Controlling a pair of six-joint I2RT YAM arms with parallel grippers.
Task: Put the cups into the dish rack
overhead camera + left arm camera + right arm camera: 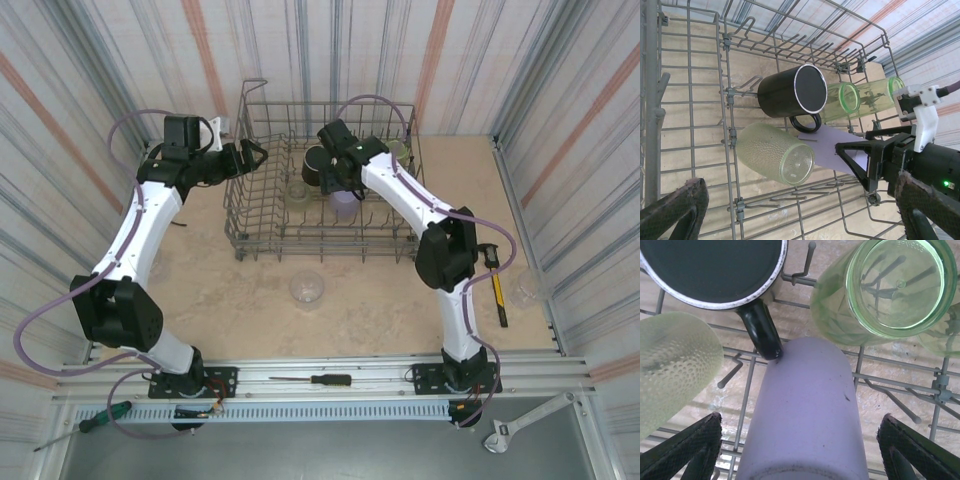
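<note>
Dish rack (300, 104) stands at the far middle of the bench (390, 300); loading is judged well advanced. Inside it, the black mug (710, 265), a dimpled pale-green tumbler (670, 365), a smooth green tumbler (892, 282) and the lavender cup (805, 410) sit close together among the tines. The smooth tumbler shows its embossed base to the right wrist camera, so it is judged mouth-down for draining. The lavender cup's far end touches the mug handle; whether it leans or lies flat on the wires cannot be told. Right hand (800, 452) is over that cup with its fingers (685, 447) spread and a gap on either side. It is open and grips nothing, which suggests the cup rests on the rack by itself. Left hand (250, 157) hangs by the rack's left wall, jaws wide and empty, positioned clear of the working arm. One clear plastic cup (307, 287) lies on the bench in front of the rack, not yet loaded.
</note>
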